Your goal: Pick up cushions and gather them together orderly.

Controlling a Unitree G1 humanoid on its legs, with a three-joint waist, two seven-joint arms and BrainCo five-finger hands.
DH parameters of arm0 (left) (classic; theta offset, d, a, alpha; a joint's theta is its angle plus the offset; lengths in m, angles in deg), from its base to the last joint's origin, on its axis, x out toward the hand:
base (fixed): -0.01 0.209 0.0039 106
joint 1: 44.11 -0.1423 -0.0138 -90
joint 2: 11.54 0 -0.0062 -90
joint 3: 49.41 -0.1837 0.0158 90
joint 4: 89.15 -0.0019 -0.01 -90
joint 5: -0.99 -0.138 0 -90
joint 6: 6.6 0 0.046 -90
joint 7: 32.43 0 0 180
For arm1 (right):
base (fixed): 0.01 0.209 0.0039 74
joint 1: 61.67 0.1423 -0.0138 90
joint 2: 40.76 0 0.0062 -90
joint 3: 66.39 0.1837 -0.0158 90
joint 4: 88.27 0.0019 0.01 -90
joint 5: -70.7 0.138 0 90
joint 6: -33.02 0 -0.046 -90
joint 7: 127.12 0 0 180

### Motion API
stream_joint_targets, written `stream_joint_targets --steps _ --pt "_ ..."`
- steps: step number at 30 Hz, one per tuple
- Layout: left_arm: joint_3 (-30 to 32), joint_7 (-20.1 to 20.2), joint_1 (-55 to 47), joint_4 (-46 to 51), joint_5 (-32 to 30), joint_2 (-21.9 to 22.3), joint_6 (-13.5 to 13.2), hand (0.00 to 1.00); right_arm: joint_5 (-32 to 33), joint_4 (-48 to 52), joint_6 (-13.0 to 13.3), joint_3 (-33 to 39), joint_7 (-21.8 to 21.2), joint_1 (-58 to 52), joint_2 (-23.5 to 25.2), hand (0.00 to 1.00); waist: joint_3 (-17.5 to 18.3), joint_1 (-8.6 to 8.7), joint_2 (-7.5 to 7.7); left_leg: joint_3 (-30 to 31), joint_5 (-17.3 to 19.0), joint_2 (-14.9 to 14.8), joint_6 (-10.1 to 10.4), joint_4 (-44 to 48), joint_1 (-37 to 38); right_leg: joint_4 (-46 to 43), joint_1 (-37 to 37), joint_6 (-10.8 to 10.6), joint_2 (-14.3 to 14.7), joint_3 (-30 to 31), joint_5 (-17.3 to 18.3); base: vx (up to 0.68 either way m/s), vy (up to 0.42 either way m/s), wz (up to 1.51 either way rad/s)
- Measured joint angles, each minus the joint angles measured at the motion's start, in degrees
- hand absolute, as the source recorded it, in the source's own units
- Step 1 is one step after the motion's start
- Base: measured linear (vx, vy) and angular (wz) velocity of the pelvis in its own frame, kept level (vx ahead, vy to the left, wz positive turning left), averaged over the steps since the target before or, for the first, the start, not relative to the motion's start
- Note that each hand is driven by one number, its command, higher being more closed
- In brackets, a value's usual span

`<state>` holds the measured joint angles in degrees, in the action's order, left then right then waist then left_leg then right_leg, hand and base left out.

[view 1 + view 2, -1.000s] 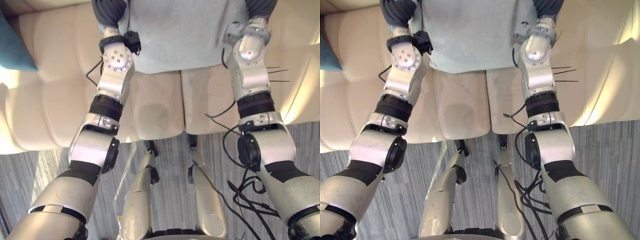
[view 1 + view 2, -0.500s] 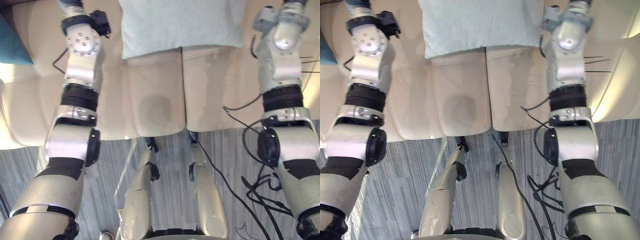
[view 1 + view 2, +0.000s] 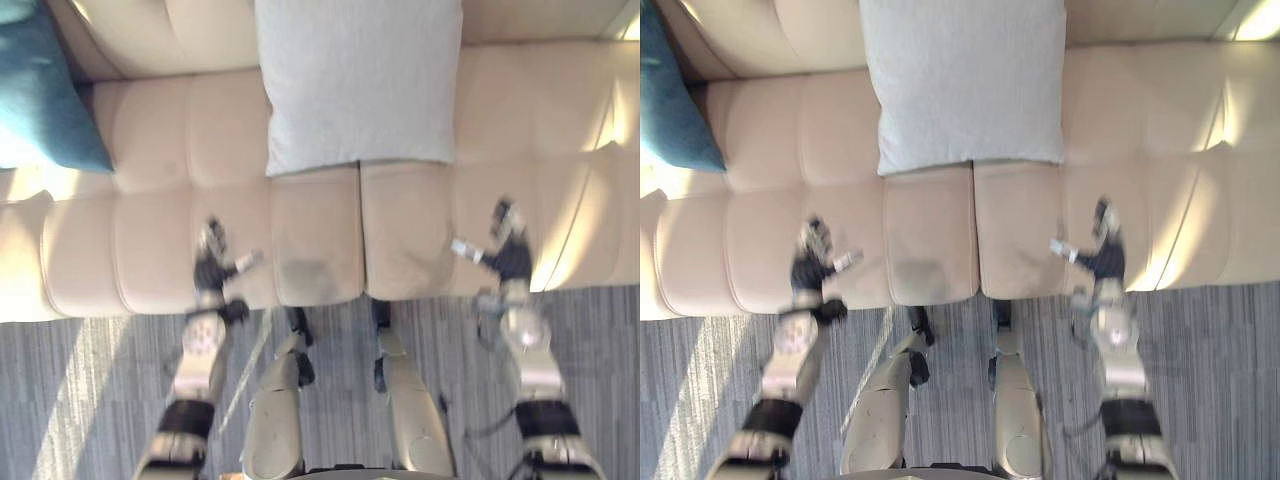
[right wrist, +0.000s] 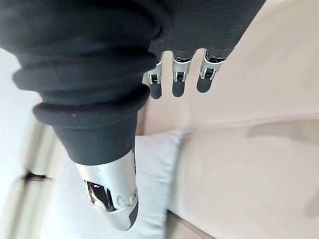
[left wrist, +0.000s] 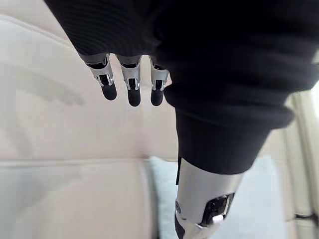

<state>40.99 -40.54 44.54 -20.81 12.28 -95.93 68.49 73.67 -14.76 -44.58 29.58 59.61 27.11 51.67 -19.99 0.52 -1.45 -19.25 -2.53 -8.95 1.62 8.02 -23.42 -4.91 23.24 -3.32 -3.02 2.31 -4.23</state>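
On tufted cream sofa, square cushion

On the sofa, the centre cushion sits at the back of the seat, astride the sofa's middle seam. The corner cushion lies at the sofa's left end, well apart from the centre cushion. The floor lies before the sofa's front edge.

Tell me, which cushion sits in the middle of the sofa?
The pale grey square fabric cushion, straight ahead. The teal fabric cushion is off at the left end of the cream padded sofa.
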Motion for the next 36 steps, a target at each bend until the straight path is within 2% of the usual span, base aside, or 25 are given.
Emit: stream_joint_targets --steps 1,4,8,13,16,18,19,20,21,22,23,24,25,26,27,28,30,31,32,33,34,35,36 --pt "0.1 1.3 -3.9 -4.5 -1.9 0.4 0.2 0.00 -2.9 -4.1 -0.2 -0.3 -1.7 -4.5 1.4 0.00 3.1 -0.25 0.07 0.1 -0.1 0.2 0.3 -0.9 2.1 -0.1 -1.9 0.0 -0.1 -0.6 0.6 0.06 -0.050 0.07" --pt "0.2 3.3 -8.5 -12.7 -3.9 0.9 0.8 0.00 -5.9 -12.0 -0.4 -1.0 -3.9 -9.5 2.3 0.00 8.0 -0.33 0.33 0.1 -0.1 1.2 0.4 -4.3 7.8 0.0 -6.0 -0.4 -0.5 -0.7 2.2 0.11 -0.030 0.04" --pt "0.4 4.4 -10.2 -20.9 -7.4 0.9 1.9 0.00 -7.9 -20.9 -1.1 -1.3 -4.7 -10.8 2.3 0.00 10.8 0.38 0.56 0.0 -0.3 2.3 0.6 -7.3 13.9 0.2 -10.5 -1.0 -1.1 -0.6 3.4 0.08 0.007 -0.01" --pt "2.6 5.0 -11.2 -22.4 -9.9 0.8 2.3 0.00 -8.0 -23.9 -1.8 -1.2 -5.9 -12.5 2.1 0.00 11.6 0.89 0.95 0.0 -0.1 3.2 0.9 -8.7 19.3 0.6 -15.3 -1.4 -1.4 -0.5 4.0 0.05 0.021 -0.02" --pt "2.5 5.6 -11.7 -22.9 -9.9 0.6 2.3 0.00 -8.0 -25.4 -1.9 -1.0 -6.4 -12.6 2.1 0.00 12.7 1.36 1.31 -0.4 -0.1 3.8 0.8 -9.3 20.3 0.4 -15.7 -1.4 -1.7 -0.1 4.0 0.02 0.030 -0.08" --pt "2.5 5.5 -11.1 -22.8 -9.8 0.6 2.3 0.00 -7.9 -25.1 -2.3 -1.2 -6.9 -11.7 2.1 0.00 12.4 0.92 1.91 -1.8 0.0 3.7 0.7 -8.1 19.2 -1.2 -13.3 -1.7 -1.8 1.6 3.8 -0.04 0.027 -0.31" --pt "2.5 5.5 -11.0 -22.5 -9.8 0.6 2.3 0.00 -7.9 -24.9 -2.4 -1.4 -6.9 -11.4 2.1 0.00 12.5 0.70 2.13 -2.3 0.3 3.5 0.3 -6.7 17.9 -1.9 -12.4 -2.0 -1.7 2.0 3.6 -0.04 0.008 -0.35" --pt "2.5 5.4 -10.8 -20.8 -9.7 0.6 2.3 0.00 -7.9 -23.9 -2.5 -1.5 -6.9 -11.1 2.2 0.00 12.7 0.62 2.33 -3.3 2.1 2.7 -0.3 -1.6 13.9 -3.6 -9.3 -3.1 -1.8 2.4 2.3 -0.10 0.001 -0.42" --pt "2.9 5.2 -11.0 -19.3 -9.7 1.3 2.3 0.00 -7.8 -23.4 -2.5 -1.4 -6.8 -10.6 2.3 0.00 12.5 -0.09 1.45 -4.1 2.9 -0.5 -1.1 1.3 11.5 -5.0 -7.1 -3.7 -0.6 2.2 0.6 -0.11 -0.005 -0.47" --pt "3.5 5.1 -10.8 -18.8 -9.7 1.5 2.2 0.00 -7.8 -23.3 -2.8 -1.5 -6.8 -10.0 2.6 0.00 11.7 -0.50 1.43 -4.5 3.2 -1.3 -1.3 2.4 11.3 -12.0 -5.3 -1.9 -0.5 0.6 3.5 -0.13 -0.011 -0.29" --pt "3.7 4.8 -10.6 -18.5 -9.7 1.4 2.4 0.00 -7.8 -22.7 -2.9 -1.4 -6.6 -10.0 3.1 0.00 11.1 -0.31 1.88 -4.2 3.5 -1.7 -1.5 3.7 11.6 -23.6 -3.7 0.0 -1.5 -1.1 8.5 -0.11 -0.083 0.17" --pt "3.7 4.2 -10.7 -18.0 -9.7 1.4 2.8 0.00 -7.8 -22.5 -2.8 -1.5 -6.4 -11.4 4.1 0.00 11.0 0.03 2.38 -2.8 4.3 -1.7 -1.7 5.5 11.6 -38.4 -3.8 -0.5 -3.4 -1.5 12.6 -0.12 -0.120 0.38" --pt "3.7 4.2 -11.0 -17.1 -9.6 1.4 3.3 0.00 -7.8 -22.5 -2.8 -1.8 -6.4 -11.6 4.4 0.00 11.3 -0.12 3.21 -2.1 4.4 -1.7 -1.8 6.4 11.4 -44.0 -4.7 -1.1 -4.1 -0.7 13.3 -0.12 -0.160 0.40" --pt "3.7 4.2 -11.1 -16.6 -9.6 1.4 3.3 0.00 -7.8 -22.5 -2.8 -2.0 -6.4 -11.6 4.4 0.00 11.3 -0.24 3.71 -1.6 4.3 -1.7 -1.6 7.1 11.0 -46.1 -5.7 -2.0 -4.4 0.0 13.8 -0.13 -0.197 0.38" --pt "3.7 4.2 -11.0 -15.6 -9.6 1.6 3.4 0.00 -7.8 -22.4 -2.8 -2.0 -6.3 -11.6 4.3 0.00 11.5 -0.91 4.85 -0.4 3.5 -1.7 -0.5 8.6 9.4 -45.5 -8.7 -3.8 -4.7 1.1 14.9 -0.20 -0.282 0.32" --pt "4.2 4.1 -10.5 -15.4 -9.6 2.0 3.5 0.00 -7.8 -22.5 -2.8 -1.7 -5.9 -11.4 3.8 0.00 11.7 -1.47 5.48 0.2 1.8 -2.1 0.8 9.0 7.7 -40.4 -10.5 -5.0 -4.0 0.5 19.4 -0.22 -0.276 0.23" --pt "4.1 4.1 -10.0 -15.0 -9.6 4.2 3.5 0.00 -7.3 -22.0 -2.8 -1.2 -5.4 -11.0 3.0 0.00 12.1 -2.83 3.57 0.5 -1.6 -3.9 1.1 6.3 5.5 -31.8 -11.9 -2.9 -2.0 -1.5 22.7 -0.25 -0.241 -0.12" --pt "3.8 4.1 -10.0 -14.4 -9.6 4.9 3.4 0.00 -6.8 -21.3 -2.7 -1.2 -5.3 -10.6 2.6 0.00 12.2 -3.50 2.89 0.4 -3.8 -4.7 1.9 4.3 3.9 -27.5 -11.9 -0.8 -1.0 -2.6 24.4 -0.28 -0.246 -0.17" --pt "3.3 4.2 -9.6 -15.1 -9.6 5.2 3.5 0.00 -6.1 -21.7 -2.6 -1.4 -5.4 -9.2 1.9 0.00 11.2 -3.22 1.40 1.9 -6.6 -5.2 2.7 1.5 2.7 -24.0 -11.8 1.6 0.7 -3.7 26.0 -0.41 -0.275 0.11" --pt "2.3 4.3 -9.2 -15.1 -9.7 5.2 3.9 0.00 -5.6 -23.2 -2.9 -1.1 -5.4 -8.1 1.3 0.00 9.9 -1.93 -0.36 3.5 -6.5 -6.0 4.0 -2.1 3.0 -23.1 -11.6 3.2 1.7 -5.8 24.4 -0.35 -0.196 0.31" --pt "2.3 4.3 -9.3 -15.1 -9.6 5.1 3.9 0.00 -5.6 -23.7 -3.0 -0.9 -5.4 -8.2 1.4 0.00 9.7 -1.57 -0.01 3.6 -5.2 -6.0 5.6 -2.7 3.0 -22.9 -11.4 3.7 1.6 -6.6 23.8 -0.39 -0.190 0.41" --pt "2.3 4.3 -8.7 -15.0 -9.7 5.0 3.9 0.00 -5.4 -23.8 -3.1 0.2 -5.4 -8.3 1.9 0.00 9.6 -1.48 0.32 3.6 -5.0 -5.8 5.7 0.4 3.1 -22.6 -11.1 4.9 0.5 -8.1 22.9 -0.26 -0.122 0.23" --pt "2.3 4.3 -8.8 -15.0 -9.7 5.0 3.9 0.00 -5.3 -23.8 -3.1 0.9 -5.3 -8.5 1.9 0.00 9.4 -1.28 1.40 3.8 -4.5 -4.8 5.3 6.5 3.3 -21.7 -11.1 5.0 -0.4 -8.5 21.8 -0.22 -0.119 0.16"
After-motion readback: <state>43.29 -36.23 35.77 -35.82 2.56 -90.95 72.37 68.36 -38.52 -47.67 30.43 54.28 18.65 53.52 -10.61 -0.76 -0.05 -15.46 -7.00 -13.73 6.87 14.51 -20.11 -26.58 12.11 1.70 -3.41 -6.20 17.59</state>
